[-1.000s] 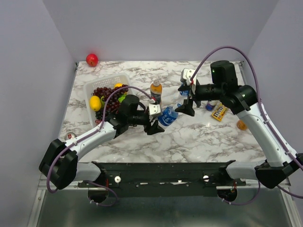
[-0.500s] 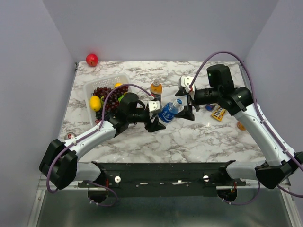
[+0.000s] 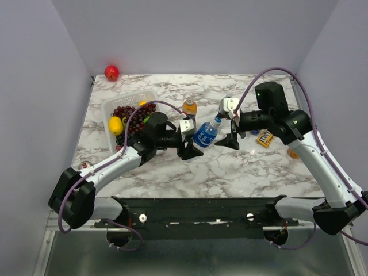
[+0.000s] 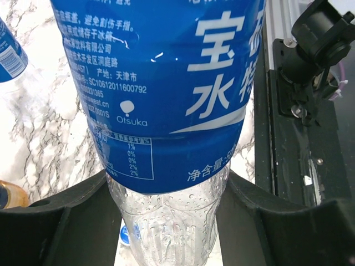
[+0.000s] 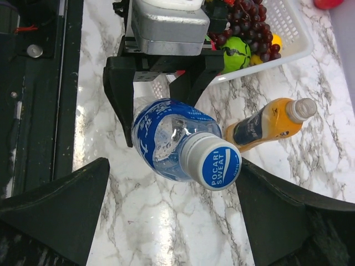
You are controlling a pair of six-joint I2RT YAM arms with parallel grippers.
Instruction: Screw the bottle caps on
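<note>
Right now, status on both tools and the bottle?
Left tool shut on blue-label bottle, held tilted. Right tool open, facing its cap, not gripping. Bottle between.

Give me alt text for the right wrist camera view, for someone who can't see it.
The left hand grips a clear blue-labelled bottle, its white cap pointing at the camera between the open fingers of the right hand. Behind it are an orange drink bottle and a basket of grapes.

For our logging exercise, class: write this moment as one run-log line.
left pincer: shut on blue-label bottle, tilted | right pincer: open around cap, no contact | cap: on neck, tightness unclear
</note>
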